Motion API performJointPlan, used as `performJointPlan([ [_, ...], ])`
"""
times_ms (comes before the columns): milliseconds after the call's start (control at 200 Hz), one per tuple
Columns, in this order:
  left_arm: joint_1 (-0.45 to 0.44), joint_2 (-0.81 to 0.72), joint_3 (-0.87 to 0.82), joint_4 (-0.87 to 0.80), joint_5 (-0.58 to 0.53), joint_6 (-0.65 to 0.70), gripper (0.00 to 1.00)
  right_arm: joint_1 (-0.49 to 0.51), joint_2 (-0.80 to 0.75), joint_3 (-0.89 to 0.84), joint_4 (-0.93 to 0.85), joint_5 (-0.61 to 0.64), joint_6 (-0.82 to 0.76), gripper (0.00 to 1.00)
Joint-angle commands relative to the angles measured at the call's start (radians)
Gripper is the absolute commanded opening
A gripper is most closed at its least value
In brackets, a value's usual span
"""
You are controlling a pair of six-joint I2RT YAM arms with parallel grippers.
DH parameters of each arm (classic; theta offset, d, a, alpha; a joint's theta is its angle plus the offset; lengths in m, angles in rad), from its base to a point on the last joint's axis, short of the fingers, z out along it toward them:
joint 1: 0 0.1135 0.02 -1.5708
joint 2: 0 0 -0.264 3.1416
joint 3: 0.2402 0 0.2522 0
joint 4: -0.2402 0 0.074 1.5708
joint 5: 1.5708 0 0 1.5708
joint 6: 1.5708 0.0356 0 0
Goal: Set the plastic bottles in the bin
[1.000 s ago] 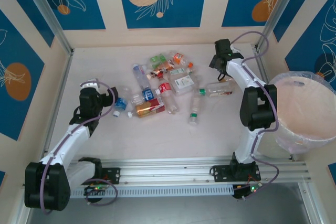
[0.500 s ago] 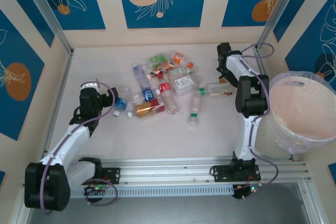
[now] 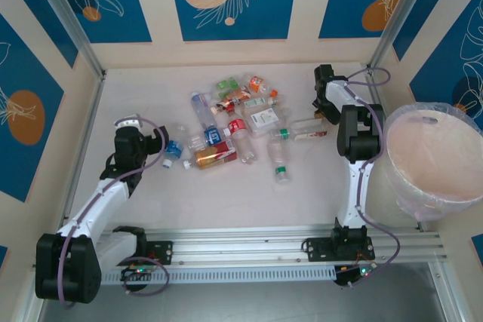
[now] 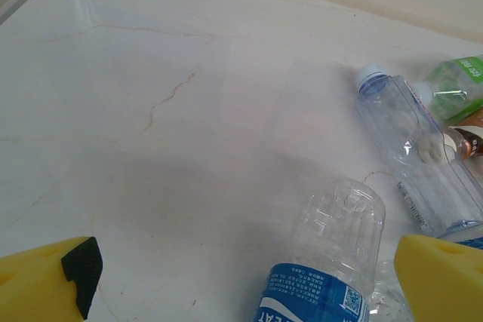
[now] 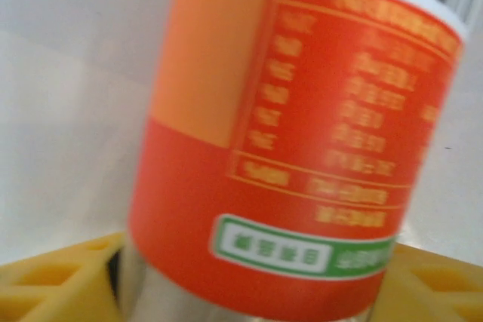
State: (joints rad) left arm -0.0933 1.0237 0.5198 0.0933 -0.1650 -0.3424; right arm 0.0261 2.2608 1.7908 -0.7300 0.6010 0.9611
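Now we find the plastic bottles [image 3: 238, 122] heaped on the white table [image 3: 151, 88], a little toward 12 o'clock from its middle, with red, blue, green and orange labels mixed together. One green-capped bottle [image 3: 281, 165] lies by itself at 5 o'clock of the heap. The bin [image 3: 434, 160] stands beyond the table's edge at 3 o'clock, well apart from the heap, its pale pinkish inside turned up to the overhead camera.

Our right gripper [image 3: 326, 115] reaches out at 3 o'clock of the heap, over the base end of a red-labelled bottle [image 3: 306, 130]. That bottle lies on its side with its green cap toward 9 o'clock. From the right wrist we see another bottle's red and orange label close up and blurred, with the gripper's yellow fingers [image 5: 53, 284] low on either side, just beside it. We cannot tell whether this pincer already presses the bottle or stands a little off it.

Our left gripper [image 3: 160, 147] sits at 9 o'clock of the heap, its pincer spread wide and holding nothing. In the left wrist view a clear blue-labelled bottle [image 4: 324, 277] lies on the table between the two yellow tips, nearer the one at 3 o'clock. Farther off, toward 1 o'clock, a clear white-capped bottle [image 4: 411, 164] lies just beside a green-labelled bottle [image 4: 460, 81].
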Motion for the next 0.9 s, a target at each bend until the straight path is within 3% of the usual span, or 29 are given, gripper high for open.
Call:
performJointPlan([
  [0,0.014,-0.003,-0.010,0.035,0.027,-0.004,1.00,0.011,-0.062,-0.027,0.123,-0.056,-0.082,0.58],
  [130,0.014,-0.008,-0.010,0.027,0.043,-0.013,1.00,0.050,-0.145,-0.063,0.217,-0.039,-0.197,0.52],
  [335,0.014,-0.019,-0.010,0.037,0.118,-0.020,1.00,0.122,-0.303,-0.117,0.347,0.029,-0.383,0.50],
  [560,0.014,-0.032,-0.011,0.046,0.185,-0.029,1.00,0.185,-0.567,-0.284,0.530,-0.105,-0.564,0.44],
  [685,0.014,-0.031,-0.018,0.071,0.214,-0.037,1.00,0.214,-0.732,-0.307,0.464,-0.162,-0.650,0.43],
  [895,0.015,-0.002,-0.022,0.147,0.319,-0.068,1.00,0.176,-0.915,-0.258,0.149,-0.107,-0.653,0.43],
])
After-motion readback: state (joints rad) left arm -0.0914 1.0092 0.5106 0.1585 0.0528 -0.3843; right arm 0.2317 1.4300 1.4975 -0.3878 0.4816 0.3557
